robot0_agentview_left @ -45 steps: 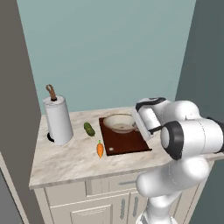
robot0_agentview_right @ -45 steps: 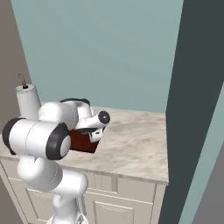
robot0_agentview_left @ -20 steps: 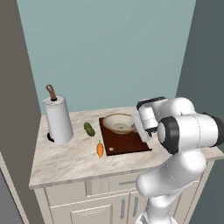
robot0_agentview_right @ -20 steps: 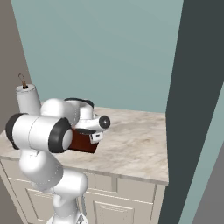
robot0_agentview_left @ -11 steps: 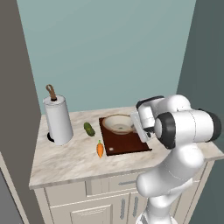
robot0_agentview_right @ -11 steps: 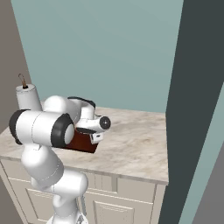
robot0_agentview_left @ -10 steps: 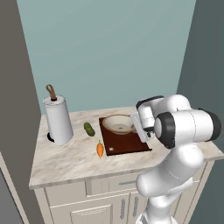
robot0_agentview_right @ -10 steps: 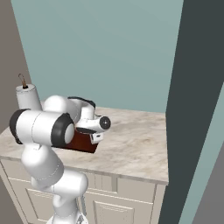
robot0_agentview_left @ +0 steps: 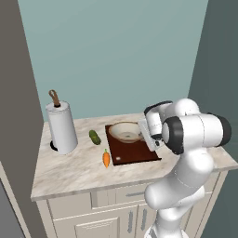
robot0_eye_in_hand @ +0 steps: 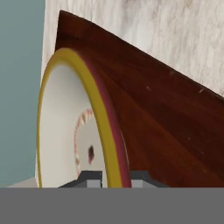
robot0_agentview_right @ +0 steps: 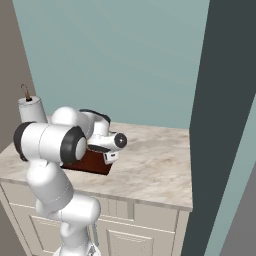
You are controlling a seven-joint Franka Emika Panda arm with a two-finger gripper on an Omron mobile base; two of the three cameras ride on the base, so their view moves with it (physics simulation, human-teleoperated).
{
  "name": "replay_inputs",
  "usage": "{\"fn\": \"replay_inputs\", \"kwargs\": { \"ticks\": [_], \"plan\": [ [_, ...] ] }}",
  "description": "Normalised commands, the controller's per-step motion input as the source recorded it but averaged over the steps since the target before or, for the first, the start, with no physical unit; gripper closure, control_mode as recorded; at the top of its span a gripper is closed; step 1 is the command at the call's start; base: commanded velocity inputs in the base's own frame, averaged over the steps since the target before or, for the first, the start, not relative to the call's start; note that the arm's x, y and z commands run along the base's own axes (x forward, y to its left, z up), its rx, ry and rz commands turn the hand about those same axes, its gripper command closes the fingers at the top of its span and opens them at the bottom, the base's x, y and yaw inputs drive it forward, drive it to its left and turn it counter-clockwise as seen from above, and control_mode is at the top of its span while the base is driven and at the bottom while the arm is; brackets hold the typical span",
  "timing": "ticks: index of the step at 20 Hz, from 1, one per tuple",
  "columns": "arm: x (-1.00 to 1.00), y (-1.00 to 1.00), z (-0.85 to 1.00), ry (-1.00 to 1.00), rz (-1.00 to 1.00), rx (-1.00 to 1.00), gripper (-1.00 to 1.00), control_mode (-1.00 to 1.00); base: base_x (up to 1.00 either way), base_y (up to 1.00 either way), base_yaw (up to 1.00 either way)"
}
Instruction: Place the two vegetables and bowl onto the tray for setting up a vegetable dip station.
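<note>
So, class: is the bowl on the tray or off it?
On it. The bowl sits on the tray in the left base view, and the hand view shows the gripper shut on its rim.

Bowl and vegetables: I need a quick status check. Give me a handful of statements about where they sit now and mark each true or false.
1. The bowl sits on the tray. True.
2. The carrot is on the tray. False: it lies on the marble counter, left of the tray.
3. The hand is shut on the bowl's rim. True.
4. The cucumber lies inside the bowl. False: it is on the counter, between the paper towel roll and the tray.
5. The carrot and cucumber touch each other. False: they lie apart.
</note>
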Motion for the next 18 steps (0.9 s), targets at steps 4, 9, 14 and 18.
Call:
{"fn": "replay_inputs", "kwargs": {
  "ticks": [4,9,14,18],
  "plan": [
    [0.1,0.0,-0.05,0.0,0.0,0.0,1.0,-1.0,0.0,0.0,0.0],
    [0.13,0.0,-0.07,0.0,0.0,0.0,1.0,-1.0,0.0,0.0,0.0],
    [0.15,0.0,-0.1,0.0,-0.01,0.0,1.0,-1.0,0.0,0.0,0.0],
    [0.03,0.0,-0.08,0.0,-0.01,0.0,1.0,-1.0,0.0,0.0,0.0]
  ]
}}
